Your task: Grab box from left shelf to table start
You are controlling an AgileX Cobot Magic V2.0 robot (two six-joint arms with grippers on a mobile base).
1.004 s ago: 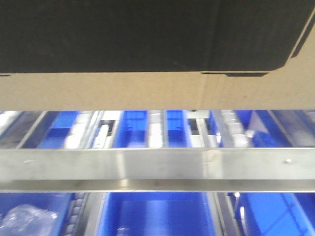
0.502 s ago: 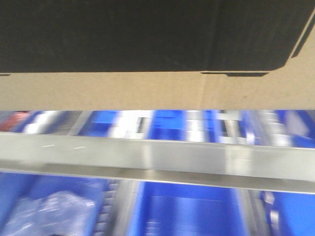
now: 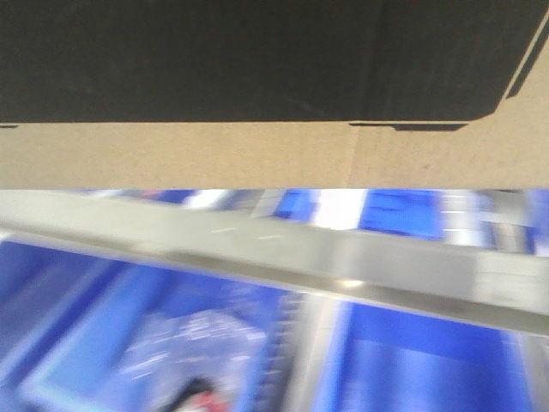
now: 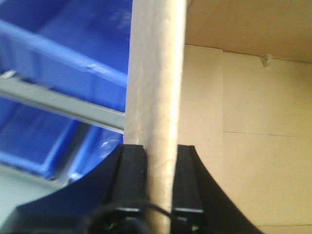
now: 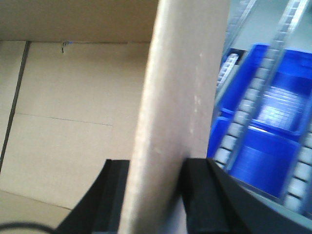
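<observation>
Box (image 3: 257,154) fills the top of the front view, above the blurred shelf rail (image 3: 360,262) and blue bins (image 3: 420,352). Left gripper (image 4: 160,156) and right gripper (image 5: 157,168) each pinch one cardboard side wall between their fingers.

Front view close on box (image 3: 257,154), toward shelf (image 3: 343,262); wrist views along box walls.

This looks like a warehouse or stockroom picking aisle. A metal rack (image 4: 58,102) with a brushed-steel front rail (image 3: 257,240) and roller tracks (image 5: 248,105) carries blue plastic bins (image 3: 429,360) (one holds something clear-wrapped, blurred). A brown corrugated cardboard carton (image 3: 214,154) fills the foreground.
</observation>
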